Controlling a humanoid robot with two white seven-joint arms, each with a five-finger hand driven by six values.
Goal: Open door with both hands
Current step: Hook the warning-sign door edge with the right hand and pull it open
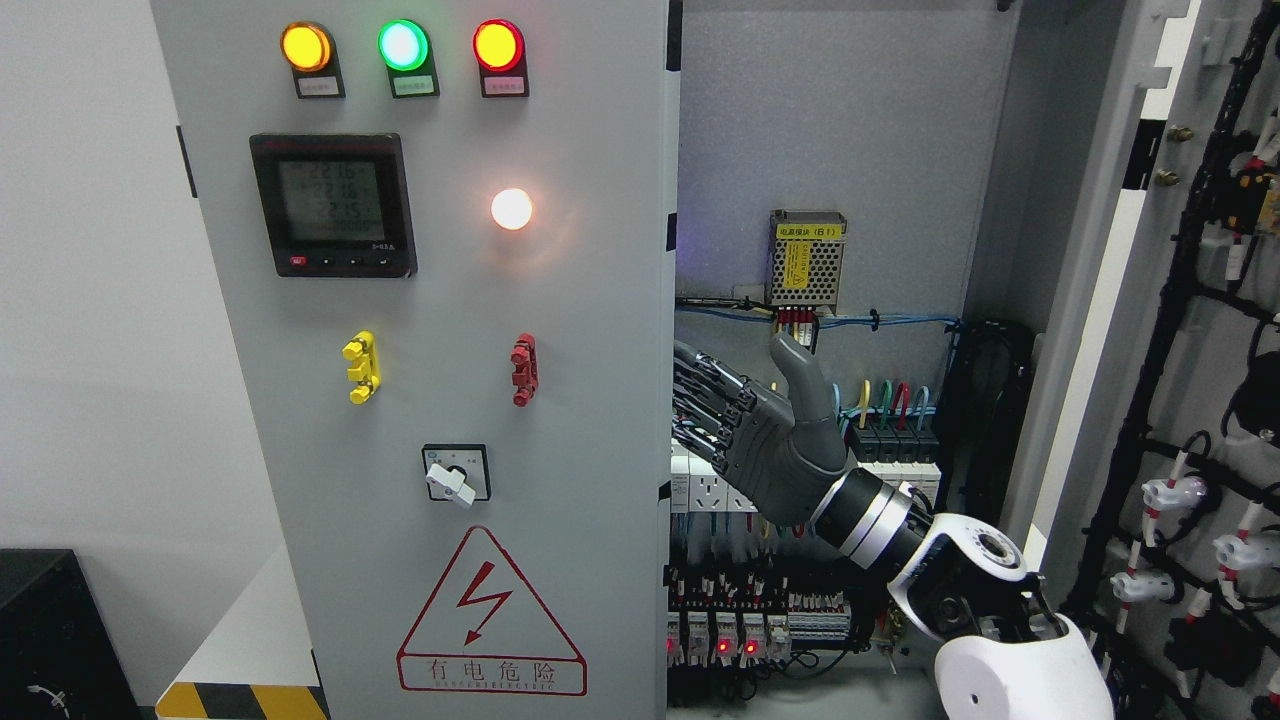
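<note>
cabinet doors stand at two different angles: the left door [450, 400] faces the camera and covers the left half of the cabinet, and the right door [1190, 350] is swung wide to the picture's right, showing its inner side with black wire bundles and white fittings.

writing that can be read: a red-bordered warning triangle [490, 612] with a lightning bolt sits low on the left door, and under it four characters read "有电危险". inside the cabinet a perforated power supply [808, 258] carries a yellow label with chinese text ending in "(b1)". the digital meter [333, 205] shows three rows of digits, roughly "221.6, 221.6, 221.5", though they are faint. the small tags under the lamps are too small to read.

counts on the left door: three round lamps along the top, amber [306, 46], green [403, 45] and red [497, 45]; one white glowing lamp [511, 208]; one yellow handle [361, 367] and one red handle [523, 369]; one white rotary switch [455, 477].

the right hand [760, 430] comes in from the lower right, its fingers [705, 400] straight and held together, thumb raised, reaching behind the inner edge of the left door; whether they touch it cannot be told. it grasps nothing. three red indicator lights glow among the terminal blocks [760, 625] at the cabinet's bottom.
</note>
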